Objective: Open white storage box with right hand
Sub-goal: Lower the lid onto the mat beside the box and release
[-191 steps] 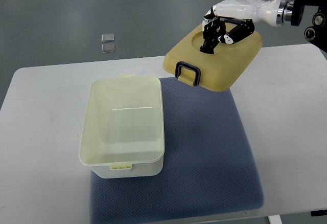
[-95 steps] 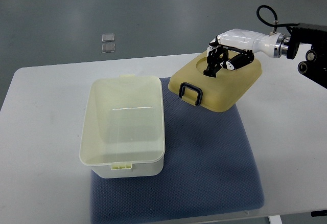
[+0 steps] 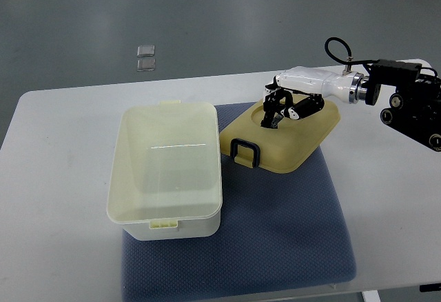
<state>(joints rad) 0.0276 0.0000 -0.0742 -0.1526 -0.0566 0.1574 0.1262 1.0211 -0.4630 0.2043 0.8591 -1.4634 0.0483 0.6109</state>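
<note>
The white storage box (image 3: 167, 171) stands open and empty on the left part of the blue mat (image 3: 275, 226). Its cream lid (image 3: 286, 140), with a black handle (image 3: 244, 152) at its near edge, lies low over the mat's far right part, just right of the box. My right hand (image 3: 279, 112) comes in from the right edge. Its black fingers are curled into the round recess on the lid's top, gripping the lid. The left arm does not show.
The mat lies on a white table (image 3: 62, 171). Two small clear squares (image 3: 145, 58) sit on the grey floor beyond the table's far edge. My right arm's black wrist hardware (image 3: 410, 102) hangs over the table's right end.
My right hand has carried the lid down and to the left, from raised above the table's far edge to low over the mat beside the box.
</note>
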